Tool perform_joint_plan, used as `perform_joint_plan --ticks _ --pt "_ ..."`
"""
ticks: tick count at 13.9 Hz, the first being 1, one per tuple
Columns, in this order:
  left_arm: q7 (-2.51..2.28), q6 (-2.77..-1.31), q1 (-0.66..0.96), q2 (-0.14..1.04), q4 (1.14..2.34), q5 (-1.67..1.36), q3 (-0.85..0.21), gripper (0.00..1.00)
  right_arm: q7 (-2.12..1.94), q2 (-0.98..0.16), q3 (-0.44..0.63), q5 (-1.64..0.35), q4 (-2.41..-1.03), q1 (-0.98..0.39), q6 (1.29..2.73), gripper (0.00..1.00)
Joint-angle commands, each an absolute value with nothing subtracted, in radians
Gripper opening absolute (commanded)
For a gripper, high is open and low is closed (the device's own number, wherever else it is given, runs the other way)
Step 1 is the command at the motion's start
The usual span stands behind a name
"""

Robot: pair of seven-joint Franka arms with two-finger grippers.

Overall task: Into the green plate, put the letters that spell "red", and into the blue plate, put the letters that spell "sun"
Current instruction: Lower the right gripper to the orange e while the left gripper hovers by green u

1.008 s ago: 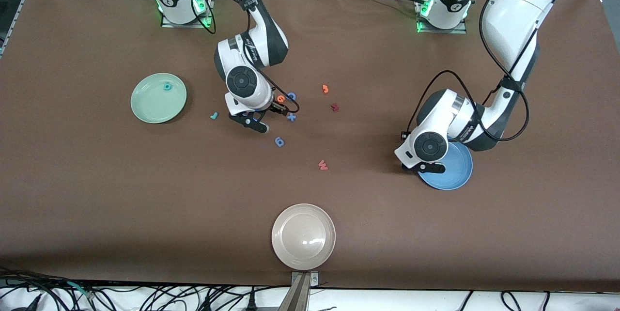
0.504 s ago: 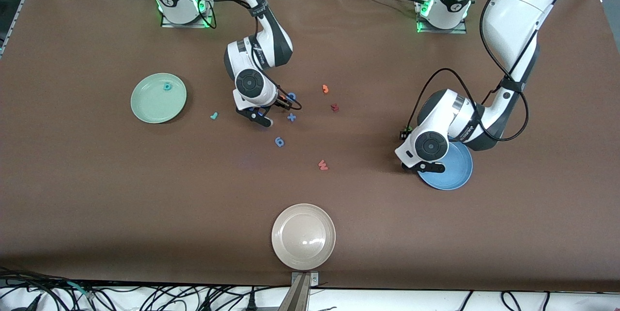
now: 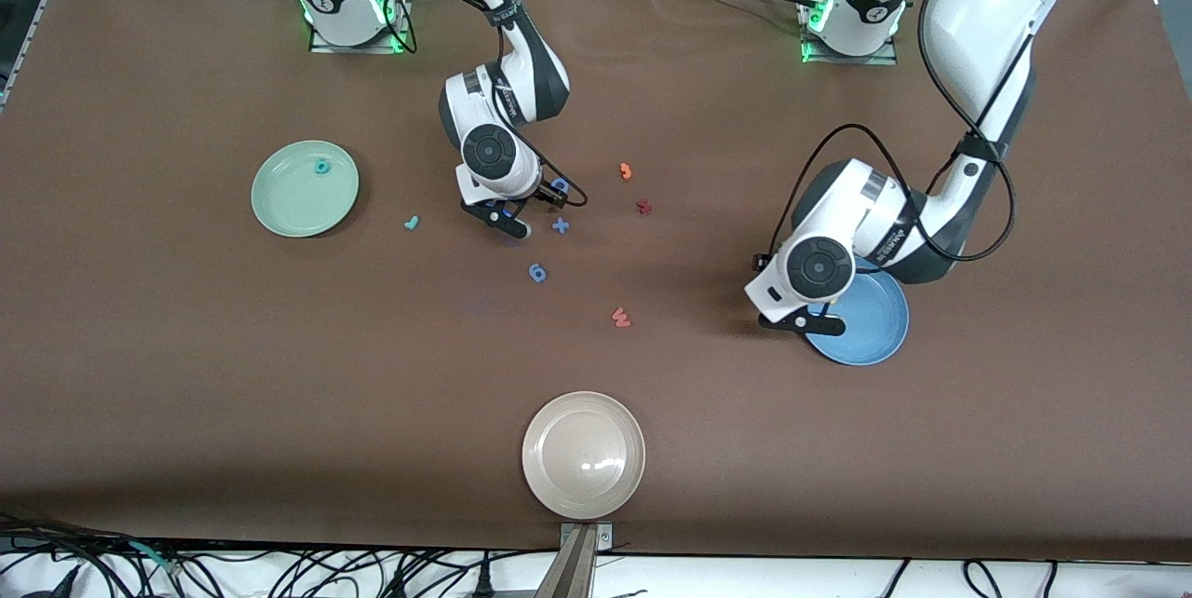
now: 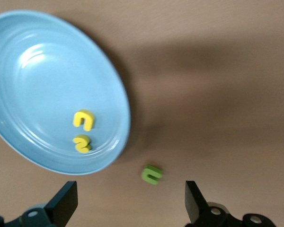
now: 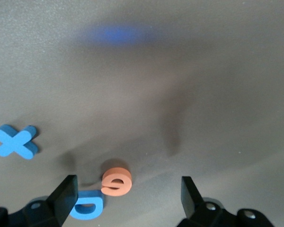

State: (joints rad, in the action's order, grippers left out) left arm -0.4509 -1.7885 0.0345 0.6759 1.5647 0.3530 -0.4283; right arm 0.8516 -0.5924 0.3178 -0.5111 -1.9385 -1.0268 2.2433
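Your tiny green foam "n" (image 4: 152,174) is lying on the brown table just beside the rim of the round medium-blue plate (image 4: 47,61), not in it. The yellow foam "u" (image 4: 84,119) and the yellow foam "s" (image 4: 81,143) are sitting inside that plate, close together. Your left gripper (image 4: 130,205) is hanging over the table at the plate's edge with its fingers spread wide and nothing between them; in the front view it (image 3: 803,323) is covering that edge of the plate (image 3: 871,328).

Your small teal foam "d" (image 3: 322,167) is resting in the round pale mint-green plate (image 3: 289,207). The teal hook-shaped "r" (image 3: 411,223) is lying on the table between that plate and your right gripper (image 3: 503,220). The orange foam "e" (image 5: 117,182) is sitting just beside the larger blue capital "D" (image 5: 87,207), and your right gripper (image 5: 128,201) is hovering over them, fingers spread and empty.

A blue foam "x" (image 5: 16,142) is lying near them. Nearer the camera, a blue "6" (image 3: 537,273), a reddish "w" (image 3: 621,317) and a round beige plate (image 3: 549,477) are sitting.
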Motion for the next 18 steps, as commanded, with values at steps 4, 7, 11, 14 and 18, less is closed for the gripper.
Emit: perform_joint_plan --ticks 4,7,11,14,18 --pt "-0.439 -1.779 0.034 0.621 1.543 0.319 -0.477 1.0 0.856 -0.583 0.322 -0.537 -1.97 -1.039 2.273 0.81" --pt "-0.436 -1.784 0.025 0.609 1.54 0.318 -0.485 1.0 0.856 -0.583 0.321 -0.537 -1.971 -1.039 2.275 0.65" --pt "-0.442 -1.729 -0.026 0.529 1.592 0.262 -0.486 1.0 0.856 -0.581 0.321 -0.537 -1.971 -1.042 2.279 0.65" --pt "-0.475 -1.729 -0.06 0.494 1.663 0.259 -0.486 1.0 0.867 -0.583 0.321 -0.537 -1.973 -1.048 2.283 0.65" --pt "-0.54 -1.807 -0.078 0.508 1.696 0.21 -0.486 1.0 0.877 -0.581 0.321 -0.543 -1.971 -1.049 2.293 0.65"
